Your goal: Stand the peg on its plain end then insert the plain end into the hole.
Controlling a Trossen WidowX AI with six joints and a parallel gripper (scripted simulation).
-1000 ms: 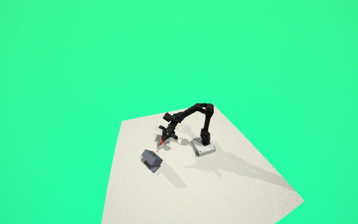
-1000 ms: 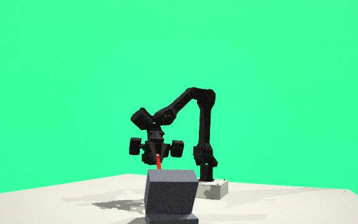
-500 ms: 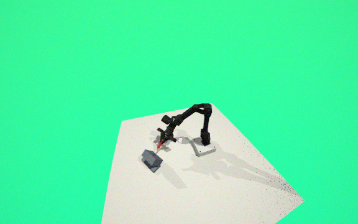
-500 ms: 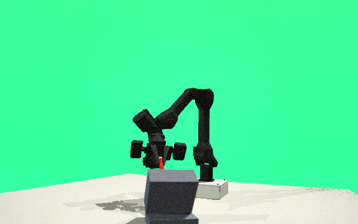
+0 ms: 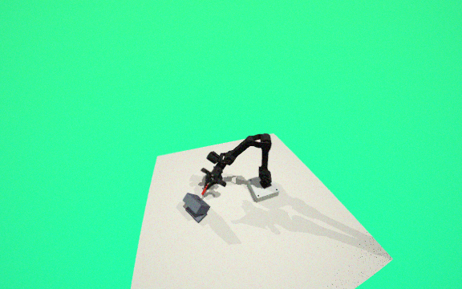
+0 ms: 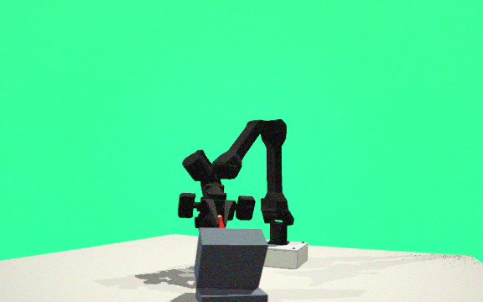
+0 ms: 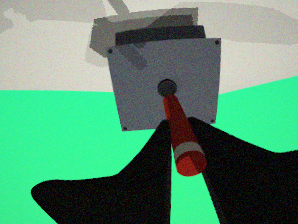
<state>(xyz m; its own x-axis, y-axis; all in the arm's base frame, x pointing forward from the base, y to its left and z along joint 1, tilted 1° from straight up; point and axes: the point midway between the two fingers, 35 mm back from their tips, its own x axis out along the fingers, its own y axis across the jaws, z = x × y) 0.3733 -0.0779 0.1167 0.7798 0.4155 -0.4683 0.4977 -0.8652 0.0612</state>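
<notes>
Green backdrop surrounds a pale tabletop (image 5: 295,241), on which your arm's base sits toward the far corner and the grey sloped panel (image 6: 230,264) stands nearer the left edge, just in front of the arm. Your gripper (image 7: 174,156) is clamped on the red peg (image 7: 178,125), with the fingers closed across the shaft near its white band (image 7: 186,147). That grip leaves the plain end free and leading. In the wrist view the plain end is still short of the hole (image 7: 166,87) in the panel face; it has not entered yet. The wrist is pitched so that the peg runs roughly along the line the hole appears to point, which is why the arm leans forward and down over the panel. I judge the insertion step to be in hand, with the push to the bottom and the release not yet done. Watch for side load: a small tilt could jam the peg at the rim.
</notes>
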